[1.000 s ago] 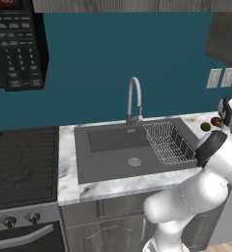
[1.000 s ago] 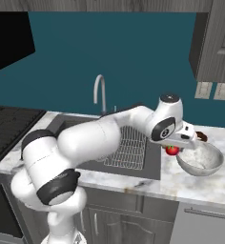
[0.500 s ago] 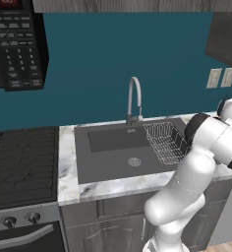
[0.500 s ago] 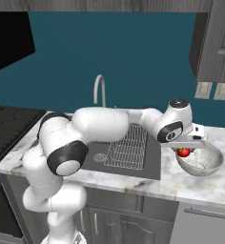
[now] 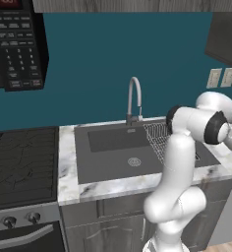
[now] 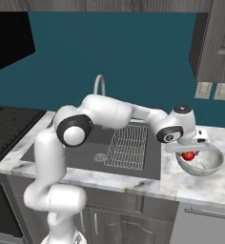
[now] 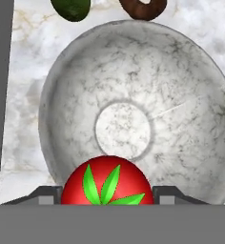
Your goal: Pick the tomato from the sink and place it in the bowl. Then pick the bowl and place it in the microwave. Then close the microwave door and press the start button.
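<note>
The red tomato [image 7: 106, 183] with its green stem top sits between my gripper's [image 7: 106, 196] two dark fingertips, and the gripper is shut on it. It hangs just above the marbled white and grey bowl [image 7: 181, 95], over the bowl's near inner side. From the right base view the gripper [image 6: 188, 149] holds the tomato [image 6: 188, 156] over the bowl [image 6: 206, 165], which stands on the counter right of the sink [image 6: 88, 143]. The black microwave [image 5: 17, 44] hangs at the upper left.
A small green fruit [image 7: 71, 8] and a dark brown ring-shaped item [image 7: 143, 7] lie on the marble counter just beyond the bowl. A wire rack [image 6: 128, 147] fills the sink's right part, the curved faucet [image 5: 133, 96] stands behind it, and a stove [image 5: 19, 162] lies to the left.
The arm has swung right, carrying the tomato from beside the sink's right edge to above the bowl's inside. The bowl has not moved.
</note>
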Tool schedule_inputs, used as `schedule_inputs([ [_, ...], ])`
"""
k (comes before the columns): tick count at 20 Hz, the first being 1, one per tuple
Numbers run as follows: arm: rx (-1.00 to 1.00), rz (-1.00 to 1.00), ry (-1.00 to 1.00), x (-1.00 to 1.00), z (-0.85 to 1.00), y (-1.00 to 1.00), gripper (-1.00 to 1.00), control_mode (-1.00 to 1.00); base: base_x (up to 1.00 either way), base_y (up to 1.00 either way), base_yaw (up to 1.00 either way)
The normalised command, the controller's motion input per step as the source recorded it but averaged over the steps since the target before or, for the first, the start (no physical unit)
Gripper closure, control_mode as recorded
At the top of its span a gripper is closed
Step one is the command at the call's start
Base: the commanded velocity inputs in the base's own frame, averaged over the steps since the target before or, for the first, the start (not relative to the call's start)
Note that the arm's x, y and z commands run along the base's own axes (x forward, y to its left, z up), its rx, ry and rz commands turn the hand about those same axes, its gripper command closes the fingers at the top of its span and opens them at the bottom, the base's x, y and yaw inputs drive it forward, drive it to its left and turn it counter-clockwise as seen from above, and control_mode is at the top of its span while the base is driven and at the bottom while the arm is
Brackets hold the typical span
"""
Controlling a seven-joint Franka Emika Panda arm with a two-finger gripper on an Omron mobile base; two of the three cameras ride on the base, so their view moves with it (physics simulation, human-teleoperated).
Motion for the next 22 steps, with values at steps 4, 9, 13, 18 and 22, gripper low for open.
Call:
schedule_inputs([
  [4, 0.0, 0.1, 0.04, 0.19, -0.14, -0.38, 1.0, -1.0, 0.0, 0.0, 0.0],
  [9, 0.0, 0.08, 0.02, 0.06, 0.0, -0.27, 1.0, -1.0, 0.0, 0.0, 0.0],
  [13, 0.0, 0.05, 0.04, 0.04, 0.0, -0.04, -1.0, -1.0, 0.0, 0.0, 0.0],
  [18, 0.0, 0.04, 0.03, 0.04, -0.01, 0.0, -1.0, -1.0, 0.0, 0.0, 0.0],
  [22, 0.0, 0.02, 0.0, 0.08, -0.01, 0.0, -1.0, -1.0, 0.0, 0.0, 0.0],
])
